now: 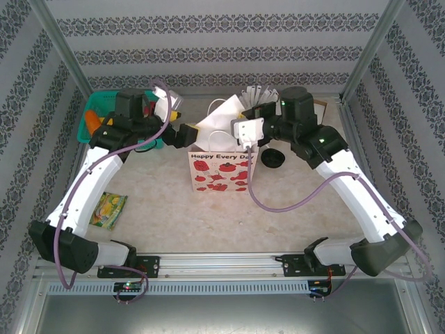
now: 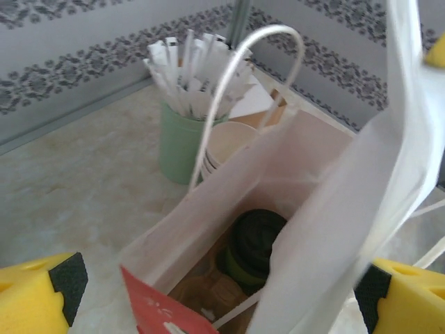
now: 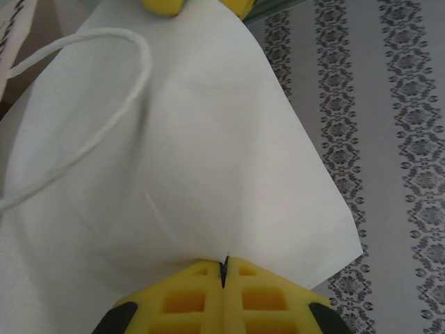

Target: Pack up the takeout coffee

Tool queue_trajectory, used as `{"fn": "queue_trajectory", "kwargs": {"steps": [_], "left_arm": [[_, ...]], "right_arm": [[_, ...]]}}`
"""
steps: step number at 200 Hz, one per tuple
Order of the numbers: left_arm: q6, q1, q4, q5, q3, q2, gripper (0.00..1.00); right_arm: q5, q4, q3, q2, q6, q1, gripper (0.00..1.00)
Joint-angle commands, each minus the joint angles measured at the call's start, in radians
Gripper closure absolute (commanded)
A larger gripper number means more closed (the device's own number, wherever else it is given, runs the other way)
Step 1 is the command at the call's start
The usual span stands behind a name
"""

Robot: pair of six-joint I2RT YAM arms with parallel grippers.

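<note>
We see the takeout coffee (image 2: 256,240) lid-up at the bottom of the gift bag (image 1: 221,170), so we judge the packing basically done. Left end effector (image 2: 221,296) is spread at the bag mouth, holding nothing. Right end effector (image 3: 224,273) is pinching the white paper sheet (image 3: 208,160); letting go and pulling clear are left.

Walls (image 1: 222,42): grey, banded with dark floral stripes. Surface (image 1: 167,216): cream, marbled, evenly lit. Bare metal posts (image 1: 368,49) stand at both rear corners.
</note>
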Motion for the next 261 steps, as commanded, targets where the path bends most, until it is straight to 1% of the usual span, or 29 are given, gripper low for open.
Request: {"fn": "queue_trajectory", "kwargs": {"steps": [1, 16, 29, 46, 77, 95, 108, 132, 146, 161, 174, 198, 212, 225, 247, 261], "left_arm": [[-0.109, 0.013, 0.073, -0.099, -0.008, -0.041, 0.00], [-0.187, 0.013, 0.066, -0.200, -0.021, -0.049, 0.00], [-0.235, 0.012, 0.046, -0.253, -0.033, -0.055, 0.00], [-0.271, 0.012, 0.034, -0.257, -0.064, -0.069, 0.00], [-0.331, 0.010, 0.015, -0.258, -0.092, -0.062, 0.00], [-0.339, 0.001, -0.013, -0.260, -0.086, -0.041, 0.00], [-0.338, -0.006, -0.023, -0.262, -0.085, -0.030, 0.00], [-0.347, -0.017, -0.039, -0.261, -0.080, -0.007, 0.00], [-0.354, -0.025, -0.041, -0.261, -0.086, -0.005, 0.00], [-0.372, -0.030, -0.046, -0.282, -0.095, -0.005, 0.00], [-0.381, -0.031, -0.064, -0.298, -0.095, -0.001, 0.00], [-0.416, -0.036, -0.092, -0.341, -0.092, 0.010, 0.00], [-0.439, -0.042, -0.082, -0.341, -0.104, 0.012, 0.00], [-0.463, -0.050, -0.068, -0.345, -0.114, 0.015, 0.00], [-0.488, -0.055, -0.070, -0.367, -0.115, 0.024, 0.00], [-0.489, -0.058, -0.075, -0.366, -0.110, 0.024, 0.00]], "right_arm": [[0.045, -0.132, 0.060, 0.030, -0.095, 0.033, 1.00], [0.030, -0.283, 0.151, 0.077, -0.100, 0.046, 1.00], [0.024, -0.349, 0.186, 0.104, -0.118, 0.050, 1.00], [0.030, -0.379, 0.200, 0.131, -0.161, 0.053, 1.00], [0.074, -0.477, 0.301, 0.215, -0.186, 0.071, 1.00], [0.138, -0.486, 0.342, 0.241, -0.161, 0.074, 1.00], [0.148, -0.530, 0.384, 0.263, -0.144, 0.074, 1.00], [0.102, -0.560, 0.409, 0.298, -0.109, 0.098, 1.00], [0.065, -0.576, 0.444, 0.335, -0.049, 0.108, 1.00], [0.044, -0.597, 0.498, 0.377, 0.016, 0.109, 1.00], [0.020, -0.600, 0.519, 0.402, 0.039, 0.108, 1.00], [-0.105, -0.595, 0.528, 0.426, 0.064, 0.099, 1.00], [-0.180, -0.590, 0.530, 0.439, 0.080, 0.089, 1.00], [-0.218, -0.592, 0.529, 0.454, 0.089, 0.083, 1.00], [-0.249, -0.601, 0.529, 0.482, 0.096, 0.081, 1.00], [-0.242, -0.599, 0.521, 0.497, 0.095, 0.081, 1.00]]}}
